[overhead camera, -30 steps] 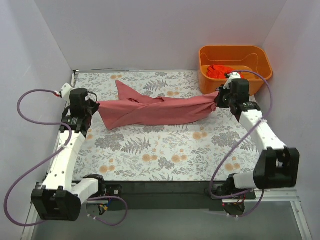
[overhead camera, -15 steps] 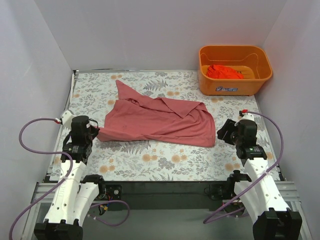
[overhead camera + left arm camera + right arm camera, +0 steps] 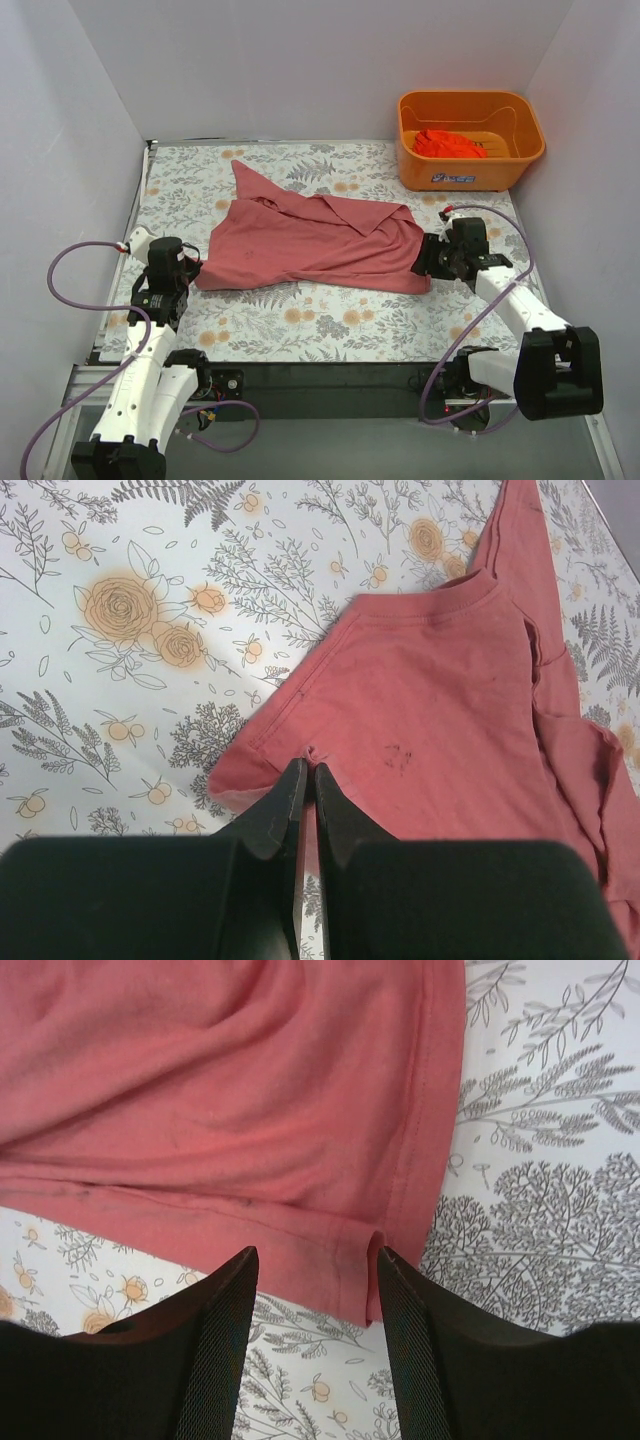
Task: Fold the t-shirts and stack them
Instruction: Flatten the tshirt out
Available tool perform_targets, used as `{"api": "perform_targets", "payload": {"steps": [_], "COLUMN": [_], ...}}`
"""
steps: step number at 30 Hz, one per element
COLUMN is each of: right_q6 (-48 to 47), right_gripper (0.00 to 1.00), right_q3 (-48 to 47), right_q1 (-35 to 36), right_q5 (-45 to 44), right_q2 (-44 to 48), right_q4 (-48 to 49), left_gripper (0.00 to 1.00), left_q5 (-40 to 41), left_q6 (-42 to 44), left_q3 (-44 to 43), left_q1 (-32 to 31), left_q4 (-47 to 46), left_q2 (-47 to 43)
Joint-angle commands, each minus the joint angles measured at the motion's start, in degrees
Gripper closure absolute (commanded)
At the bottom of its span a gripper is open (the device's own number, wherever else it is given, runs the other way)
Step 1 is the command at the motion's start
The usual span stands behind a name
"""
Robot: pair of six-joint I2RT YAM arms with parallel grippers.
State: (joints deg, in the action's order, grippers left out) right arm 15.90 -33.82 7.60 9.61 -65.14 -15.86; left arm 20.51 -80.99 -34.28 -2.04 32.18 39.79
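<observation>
A dusty pink-red t-shirt (image 3: pixel 310 240) lies spread and wrinkled across the middle of the floral table, one sleeve pointing to the far left. My left gripper (image 3: pixel 190 268) is at its left edge, shut, with a small pucker of the hem pinched at its tips (image 3: pixel 305 770); the shirt (image 3: pixel 440 690) stretches away beyond them. My right gripper (image 3: pixel 425 262) stands open at the shirt's right near corner, its jaws (image 3: pixel 317 1260) straddling the hem of the shirt (image 3: pixel 230 1110) without closing on it. A brighter orange-red t-shirt (image 3: pixel 448 143) lies crumpled in the basket.
An orange plastic basket (image 3: pixel 470 172) stands at the far right corner of the table. White walls close in the left, back and right sides. Bare floral table surface (image 3: pixel 330 320) runs between the shirt and the near edge.
The shirt was held stretched between both grippers; most of it now lies on the table, its left edge still held up by the left gripper. The right gripper has let go and opened, pulled back, then returned to the shirt's right corner. The left arm drew nearer.
</observation>
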Motion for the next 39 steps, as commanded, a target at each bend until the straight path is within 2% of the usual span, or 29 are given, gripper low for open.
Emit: {"api": "perform_targets", "payload": {"steps": [1, 12, 15, 18, 19, 22, 26, 30, 36, 39], "right_q6": [-4.2, -7.4, -8.0, -8.4, -8.5, -8.7, -5.5, 2.6, 13.5, 16.8], "right_gripper": [0.42, 0.43, 0.5, 0.7, 0.82, 0.99, 0.99, 0.99, 0.99, 0.9], "right_q3": [-5.2, -4.1, -3.8, -3.4, -3.3, -3.0, -0.7, 3.9, 5.0, 7.0], "right_q1": [0.1, 0.1, 0.1, 0.1, 0.1, 0.1, 0.1, -0.1, -0.2, -0.3], "right_q5": [-0.2, 3.0, 3.7, 3.8, 3.8, 4.1, 2.4, -1.2, 0.1, 1.5], "right_q2": [-3.0, -8.8, -9.6, -8.2, -7.6, -4.6, 3.9, 13.6, 31.1, 36.7], "right_q4": [1.0, 0.1, 0.1, -0.4, -0.8, -3.2, -5.8, -11.0, -19.1, -21.5], "left_gripper": [1.0, 1.0, 1.0, 1.0, 1.0, 1.0, 1.0, 1.0, 0.99, 0.96], "left_q5": [1.1, 1.1, 1.3, 1.5, 1.5, 1.3, 1.6, -0.3, 0.0, 2.2], "left_q6": [0.4, 0.7, 0.7, 0.7, 0.7, 0.1, -1.4, -4.8, -11.8, -14.5], "left_q3": [0.3, 0.3, 0.3, 0.3, 0.3, -0.9, -5.3, -8.7, -11.2, -12.9], "left_q1": [0.3, 0.2, 0.2, 0.2, 0.2, 0.2, 0.2, 0.2, 0.2, 0.2], "left_q4": [-1.8, -2.2, -2.0, -1.8, -1.8, -0.8, 4.1, 9.7, 20.4, 24.5], "left_q2": [-0.5, 0.2, 0.1, 0.2, 0.2, 0.5, 1.6, 1.1, -6.6, -7.6]}}
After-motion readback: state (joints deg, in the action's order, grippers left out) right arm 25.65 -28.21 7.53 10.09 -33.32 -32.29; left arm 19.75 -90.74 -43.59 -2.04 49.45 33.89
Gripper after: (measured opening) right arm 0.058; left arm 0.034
